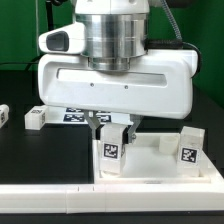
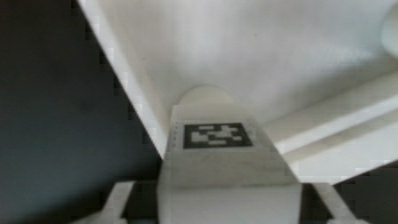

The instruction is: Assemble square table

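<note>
The white square tabletop (image 1: 150, 168) lies at the front, its raised rim toward me. My gripper (image 1: 112, 138) hangs over its front-left corner and is shut on a white leg (image 1: 111, 152), which stands upright there with its tag facing the camera. A second leg (image 1: 188, 147) stands upright on the tabletop's right corner. In the wrist view the held leg (image 2: 217, 140) sits between my fingers (image 2: 134, 203), above the tabletop's white inside (image 2: 249, 50). The gripper (image 2: 222, 208) closes on the leg's sides. The socket under the leg is hidden.
Two loose legs lie on the black table at the exterior view's left, one (image 1: 35, 118) near the arm and one (image 1: 3, 114) at the edge. The marker board (image 1: 75, 114) lies behind the gripper. A long white border bar (image 1: 45, 186) runs along the front.
</note>
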{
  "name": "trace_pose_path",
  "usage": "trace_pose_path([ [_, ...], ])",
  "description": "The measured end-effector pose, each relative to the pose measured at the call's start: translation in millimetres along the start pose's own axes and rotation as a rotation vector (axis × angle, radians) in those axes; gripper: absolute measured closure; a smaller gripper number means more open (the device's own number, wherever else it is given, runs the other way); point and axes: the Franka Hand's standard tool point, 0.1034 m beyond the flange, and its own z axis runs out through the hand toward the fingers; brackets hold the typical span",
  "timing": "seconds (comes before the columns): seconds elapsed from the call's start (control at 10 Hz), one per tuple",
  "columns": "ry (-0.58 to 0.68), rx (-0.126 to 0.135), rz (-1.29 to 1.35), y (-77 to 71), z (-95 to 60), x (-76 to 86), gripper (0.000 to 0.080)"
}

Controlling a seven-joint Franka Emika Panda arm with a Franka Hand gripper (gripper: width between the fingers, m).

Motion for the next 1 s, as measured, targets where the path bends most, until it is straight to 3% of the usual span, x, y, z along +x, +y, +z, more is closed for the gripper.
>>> trace_pose_path([
  [0.3, -0.019, 0.034, 0.365, 2.4, 0.8, 1.1, 0.0514],
  [0.6, -0.016, 0.038, 0.668, 1.8, 1.3, 2.4, 0.0514],
  [0.8, -0.016, 0.040, 0.652, 1.8, 1.3, 2.4, 0.0514],
  [1.0, -0.015, 0.040, 0.531, -0.5, 1.4, 0.9, 0.0218],
])
